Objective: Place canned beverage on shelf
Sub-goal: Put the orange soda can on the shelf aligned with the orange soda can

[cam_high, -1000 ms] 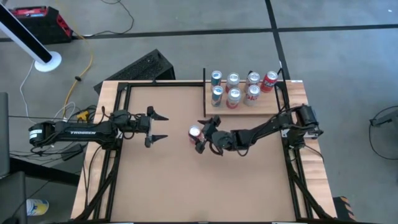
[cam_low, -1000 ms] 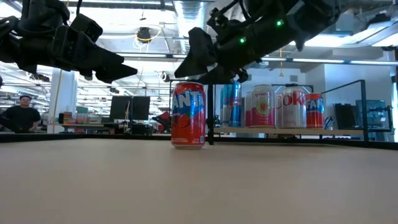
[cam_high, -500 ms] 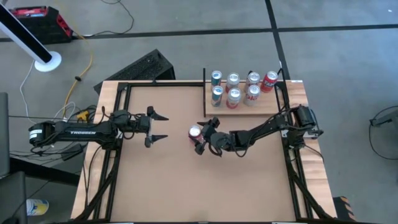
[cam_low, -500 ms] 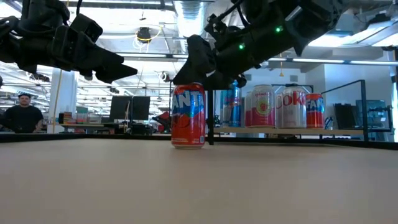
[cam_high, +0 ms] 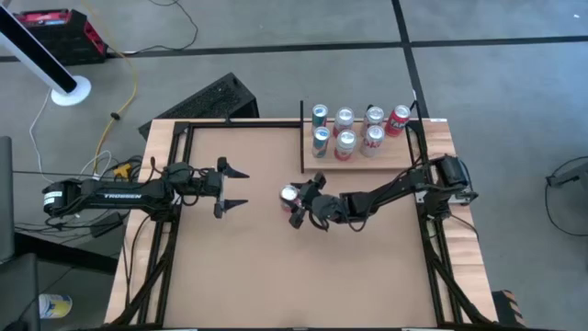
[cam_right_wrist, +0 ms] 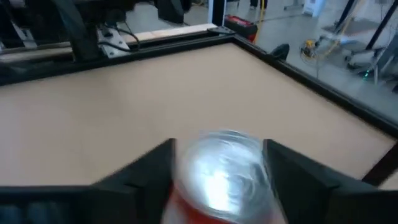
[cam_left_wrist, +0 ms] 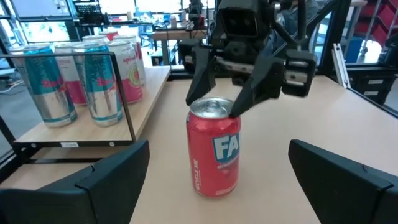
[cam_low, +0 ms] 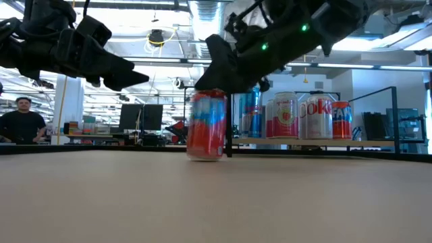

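A red soda can [cam_high: 289, 195] stands on the brown tabletop near its middle; it also shows in the low view [cam_low: 206, 128] and the left wrist view [cam_left_wrist: 214, 149]. My right gripper [cam_high: 301, 199] is at the can's top, its fingers on either side of it. My left gripper [cam_high: 237, 188] hovers open and empty to the can's left, pointing at it. The pale wood shelf [cam_high: 390, 154] lies at the far right and carries several upright cans [cam_high: 345, 140]. My right gripper pinches the can's top rim [cam_left_wrist: 236, 109] between its two fingers [cam_right_wrist: 283, 165], one on each side. The fingers slant down from above and from the table's right. The can stands about upright with its bottom on the table [cam_low: 204, 156].
Black metal posts [cam_high: 302, 138] edge the shelf on the side facing the can. The shelf's near strip [cam_high: 367, 162] is bare. A person [cam_low: 20, 125] stands in the room beyond the table. Black frame rails [cam_high: 165, 239] run along the table's left and right edges.
My right gripper has closed partway at the can's top. The can, sharp before, now shows blurred and shifted slightly to the right in the low view, still on the table.
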{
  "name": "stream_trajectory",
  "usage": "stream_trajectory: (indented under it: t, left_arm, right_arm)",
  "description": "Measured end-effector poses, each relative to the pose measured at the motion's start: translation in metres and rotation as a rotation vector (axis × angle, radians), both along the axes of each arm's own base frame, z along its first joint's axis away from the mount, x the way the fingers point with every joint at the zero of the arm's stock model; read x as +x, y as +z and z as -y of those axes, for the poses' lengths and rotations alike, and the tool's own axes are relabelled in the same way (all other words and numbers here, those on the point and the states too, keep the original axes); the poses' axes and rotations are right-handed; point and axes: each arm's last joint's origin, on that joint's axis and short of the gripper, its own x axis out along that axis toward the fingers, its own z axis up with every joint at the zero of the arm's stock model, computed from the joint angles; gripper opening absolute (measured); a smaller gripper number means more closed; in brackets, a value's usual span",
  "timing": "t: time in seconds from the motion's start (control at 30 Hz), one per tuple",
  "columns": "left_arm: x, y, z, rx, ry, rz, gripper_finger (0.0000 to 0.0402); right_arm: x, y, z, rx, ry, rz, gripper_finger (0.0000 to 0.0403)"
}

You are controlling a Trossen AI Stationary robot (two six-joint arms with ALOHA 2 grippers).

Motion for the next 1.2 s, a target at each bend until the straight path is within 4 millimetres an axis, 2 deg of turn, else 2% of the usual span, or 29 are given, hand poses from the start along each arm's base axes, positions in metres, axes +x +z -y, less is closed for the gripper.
stream_trajectory:
  t: [0.07,0.1,0.2,0.4,0.5,0.6,0.7,0.9,1.0,1.1,1.2]
  left_arm:
    - [0.000,-0.001,0.000,-0.002,0.000,-0.007,0.0370]
    - [0.000,-0.001,0.000,-0.003,0.000,-0.008,0.0370]
    - [0.000,-0.001,0.000,-0.004,-0.001,-0.012,0.0370]
    - [0.000,-0.001,0.000,-0.001,-0.005,-0.014,0.0371]
    - [0.000,-0.001,0.000,0.001,-0.005,-0.012,0.0370]
    - [0.000,-0.001,0.000,0.001,-0.005,-0.010,0.0371]
    - [0.000,-0.001,0.000,-0.004,-0.005,-0.007,0.0371]
    - [0.000,-0.001,0.000,-0.076,-0.005,-0.004,0.0371]
    - [0.002,-0.004,-0.001,-0.159,0.010,-0.025,0.0371]
    - [0.006,-0.010,-0.004,-0.190,0.076,-0.061,0.0371]
    - [0.012,-0.014,-0.006,-0.200,0.075,-0.056,0.0371]
  right_arm:
    - [-0.004,0.006,-0.001,-0.007,0.008,-0.018,0.0255]
    - [-0.006,0.011,-0.001,-0.008,0.011,-0.029,0.0223]
    - [-0.022,0.032,-0.003,-0.014,0.021,-0.080,0.0177]
    - [-0.069,0.080,-0.005,-0.021,0.045,-0.186,0.0078]
    - [-0.087,0.088,-0.008,0.006,0.051,-0.172,0.0039]
    - [-0.098,0.081,-0.013,0.033,0.062,-0.179,0.0022]
    - [-0.101,0.072,-0.016,0.084,0.051,-0.176,0.0028]
    - [-0.099,0.047,-0.012,0.222,-0.061,-0.205,0.0097]
    - [-0.104,0.032,-0.007,0.275,-0.152,-0.291,0.0121]
    - [-0.106,0.018,0.000,0.312,-0.250,-0.359,0.0120]
    - [-0.103,0.008,0.004,0.303,-0.279,-0.389,0.0098]
